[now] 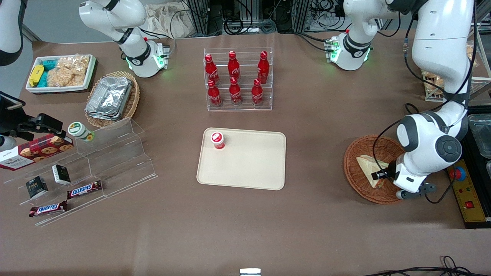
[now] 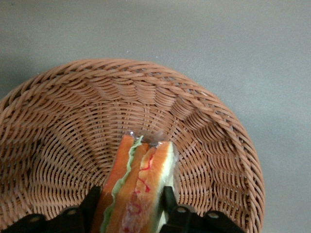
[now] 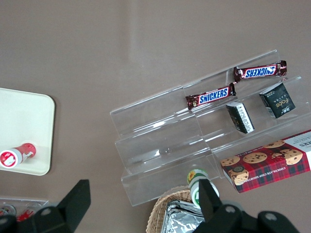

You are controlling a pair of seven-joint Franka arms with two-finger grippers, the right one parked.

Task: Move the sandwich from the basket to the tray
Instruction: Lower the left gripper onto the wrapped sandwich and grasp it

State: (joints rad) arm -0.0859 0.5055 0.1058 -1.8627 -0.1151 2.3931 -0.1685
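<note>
Gripping the sandwich (image 2: 138, 187) inside the basket (image 1: 358, 159), the gripper (image 2: 131, 211) has its jaws closed on both faces. Next move: lift clear, then carry toward the tray (image 1: 249, 168).

"SNICKERS" on 2 bars (image 3: 211, 96); gripper (image 2: 131, 206) unlabelled.

Two Snickers bars (image 3: 235, 83) lie on a clear stepped stand (image 3: 194, 141) — cookie box (image 3: 267, 166) beside.
</note>
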